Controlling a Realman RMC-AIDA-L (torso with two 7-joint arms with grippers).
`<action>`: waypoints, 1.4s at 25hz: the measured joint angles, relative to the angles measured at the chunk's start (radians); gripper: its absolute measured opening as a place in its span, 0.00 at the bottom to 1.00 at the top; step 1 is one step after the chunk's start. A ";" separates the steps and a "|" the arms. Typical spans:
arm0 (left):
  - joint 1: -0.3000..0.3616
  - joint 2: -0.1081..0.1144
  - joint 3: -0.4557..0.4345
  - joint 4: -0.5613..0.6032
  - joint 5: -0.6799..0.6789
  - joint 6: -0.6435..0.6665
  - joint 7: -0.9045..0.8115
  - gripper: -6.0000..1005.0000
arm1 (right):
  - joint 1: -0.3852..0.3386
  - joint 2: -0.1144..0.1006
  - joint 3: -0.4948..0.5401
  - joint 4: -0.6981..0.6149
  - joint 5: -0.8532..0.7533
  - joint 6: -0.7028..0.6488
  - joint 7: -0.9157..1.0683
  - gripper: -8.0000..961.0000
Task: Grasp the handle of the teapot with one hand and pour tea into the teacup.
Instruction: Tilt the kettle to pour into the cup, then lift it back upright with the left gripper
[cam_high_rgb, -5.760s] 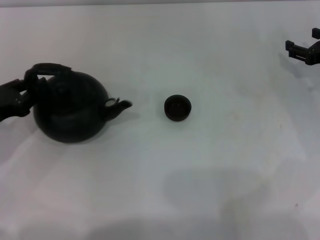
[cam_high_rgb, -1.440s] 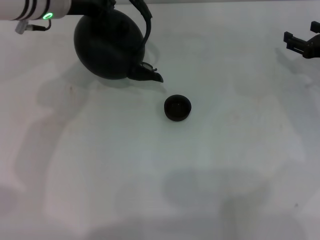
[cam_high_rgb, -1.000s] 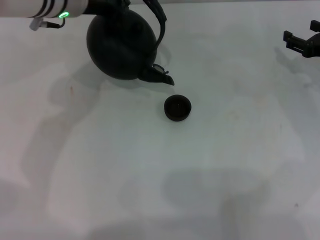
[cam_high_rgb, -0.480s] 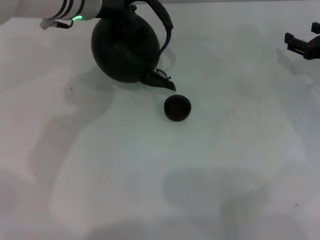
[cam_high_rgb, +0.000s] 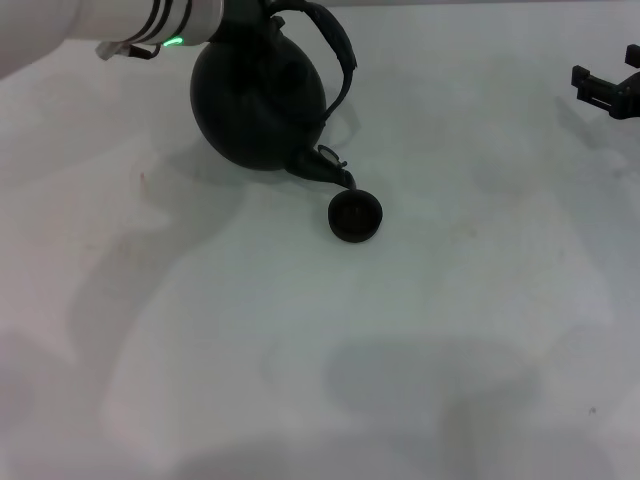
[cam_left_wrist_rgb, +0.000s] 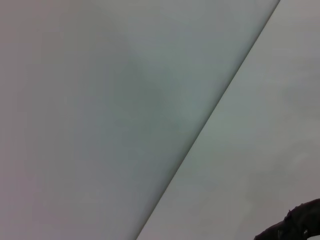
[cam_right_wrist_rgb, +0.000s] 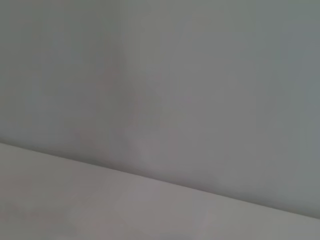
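The matte black teapot (cam_high_rgb: 258, 100) hangs in the air at the back left, tipped forward to the right. Its short spout (cam_high_rgb: 332, 173) points down and ends just above the back left rim of the tiny black teacup (cam_high_rgb: 355, 217), which stands on the white table. The arched handle (cam_high_rgb: 343, 58) curves over the pot's right side. My left gripper (cam_high_rgb: 248, 12) comes in from the upper left edge, shut on the handle's top end; its fingers are mostly hidden. My right gripper (cam_high_rgb: 608, 88) is parked at the far right edge, open and empty.
The white table (cam_high_rgb: 330, 350) bears only the cup. My white left forearm with a green light (cam_high_rgb: 172, 42) crosses the top left corner. The left wrist view shows a dark piece (cam_left_wrist_rgb: 300, 225) in its corner; the right wrist view shows only plain surfaces.
My left arm has carried the teapot toward the back and to the right and tipped it further. The spout has come down from well left of the cup to just over its rim. The right arm has not moved.
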 joint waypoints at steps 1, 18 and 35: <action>-0.001 0.000 0.002 0.000 0.000 0.000 0.000 0.14 | 0.000 0.000 0.000 0.000 0.000 0.000 0.000 0.88; 0.002 0.000 0.071 0.057 0.103 0.016 -0.053 0.13 | -0.002 -0.001 0.004 0.016 0.000 -0.003 -0.010 0.88; 0.021 0.001 0.093 0.135 0.105 0.078 -0.051 0.13 | -0.006 -0.001 0.028 0.028 -0.002 -0.025 -0.017 0.88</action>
